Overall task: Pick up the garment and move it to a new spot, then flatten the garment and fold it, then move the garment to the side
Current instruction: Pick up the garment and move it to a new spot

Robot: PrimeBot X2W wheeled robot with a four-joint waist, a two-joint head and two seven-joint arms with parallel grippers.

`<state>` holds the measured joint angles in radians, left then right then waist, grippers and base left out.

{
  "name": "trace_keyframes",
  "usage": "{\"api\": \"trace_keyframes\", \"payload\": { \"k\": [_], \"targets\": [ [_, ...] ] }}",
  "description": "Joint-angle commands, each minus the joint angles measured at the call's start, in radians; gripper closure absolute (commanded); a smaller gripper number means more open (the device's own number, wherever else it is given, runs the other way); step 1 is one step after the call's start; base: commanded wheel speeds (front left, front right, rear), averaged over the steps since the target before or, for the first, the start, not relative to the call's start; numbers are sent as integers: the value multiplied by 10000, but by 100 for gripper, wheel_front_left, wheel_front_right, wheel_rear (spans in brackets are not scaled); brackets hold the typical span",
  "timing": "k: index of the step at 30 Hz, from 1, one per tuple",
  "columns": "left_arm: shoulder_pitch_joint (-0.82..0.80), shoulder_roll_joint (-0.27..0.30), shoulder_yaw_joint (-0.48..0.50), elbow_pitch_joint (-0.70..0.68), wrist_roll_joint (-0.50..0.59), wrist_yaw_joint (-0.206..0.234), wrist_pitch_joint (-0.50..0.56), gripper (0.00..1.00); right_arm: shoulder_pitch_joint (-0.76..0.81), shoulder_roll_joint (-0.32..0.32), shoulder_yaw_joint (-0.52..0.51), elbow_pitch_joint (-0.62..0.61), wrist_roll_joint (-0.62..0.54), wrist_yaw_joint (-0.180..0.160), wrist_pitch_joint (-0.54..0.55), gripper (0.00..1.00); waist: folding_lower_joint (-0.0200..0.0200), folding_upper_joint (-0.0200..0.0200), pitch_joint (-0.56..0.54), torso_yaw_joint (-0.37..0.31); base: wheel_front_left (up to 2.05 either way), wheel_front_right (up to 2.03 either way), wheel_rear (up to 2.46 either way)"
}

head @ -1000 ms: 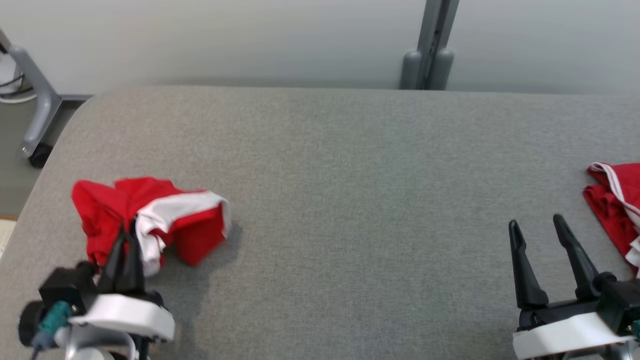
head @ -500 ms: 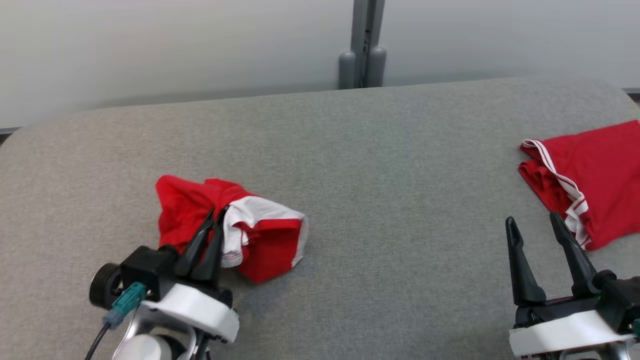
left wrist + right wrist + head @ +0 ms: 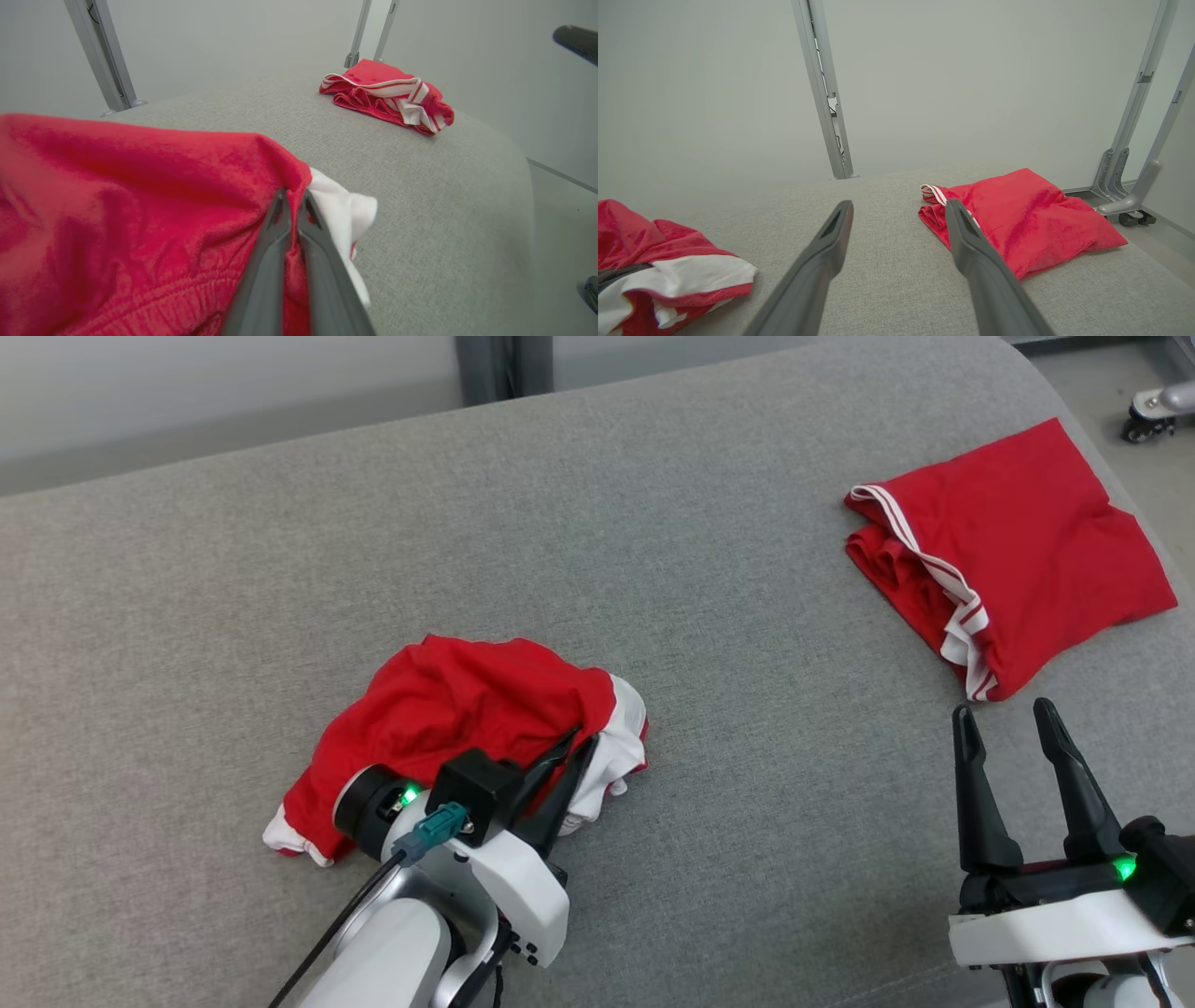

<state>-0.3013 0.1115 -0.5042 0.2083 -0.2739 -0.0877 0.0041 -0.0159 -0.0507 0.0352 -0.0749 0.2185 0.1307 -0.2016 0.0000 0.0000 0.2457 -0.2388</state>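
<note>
Left gripper (image 3: pixel 583 739) is being kept closed on the garment (image 3: pixel 457 709), with red cloth being pinched between the fingers right beside a white band. The garment, crumpled and red with white trim, is being supported on the grey padded table (image 3: pixel 747 616), left of centre and well inside the near and far edges. Bare surface is being left open between it and a second red garment (image 3: pixel 1018 551), lying flat near the right edge. Right gripper (image 3: pixel 1005 717) is being held wide open and empty, near that second piece.

garment (image 3: pixel 117 210) blurred and cropped at the left wrist view's left and bottom edges, partly behind left pincer (image 3: pixel 292 200)
</note>
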Motion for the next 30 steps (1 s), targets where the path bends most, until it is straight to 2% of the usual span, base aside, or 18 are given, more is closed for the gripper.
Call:
{"api": "trace_keyframes", "payload": {
  "k": [1,2,10,13,14,21,30],
  "targets": [
    [-227,12,-79,154,77,-87,-56,61,-175,-18,-31,99,64,1,-124,0,0,0,372,-343,0,0,0],
    [-269,-11,-169,244,107,-104,-113,0,-200,-18,-40,144,111,1,-166,0,0,0,393,-344,0,0,0],
    [-197,-59,-558,-2,-73,-214,-936,0,-301,-19,-141,386,-144,1,-298,0,0,0,70,177,0,0,0],
    [-32,1,-269,-346,-163,82,-1279,0,-267,-21,-170,373,-306,1,-194,0,0,0,-141,472,0,0,0],
    [102,33,36,-538,-224,385,-1480,0,-246,-22,-181,333,-379,1,-119,0,0,0,-268,668,0,0,0],
    [569,412,1542,-695,-638,1530,-2109,0,-7,-20,-167,279,-658,1,175,0,0,0,-761,1397,0,0,0],
    [1761,1266,2972,-627,-1135,2043,-2483,0,296,-50,-97,320,-827,1,521,0,0,0,-1437,2085,0,0,0]
  ]
}}
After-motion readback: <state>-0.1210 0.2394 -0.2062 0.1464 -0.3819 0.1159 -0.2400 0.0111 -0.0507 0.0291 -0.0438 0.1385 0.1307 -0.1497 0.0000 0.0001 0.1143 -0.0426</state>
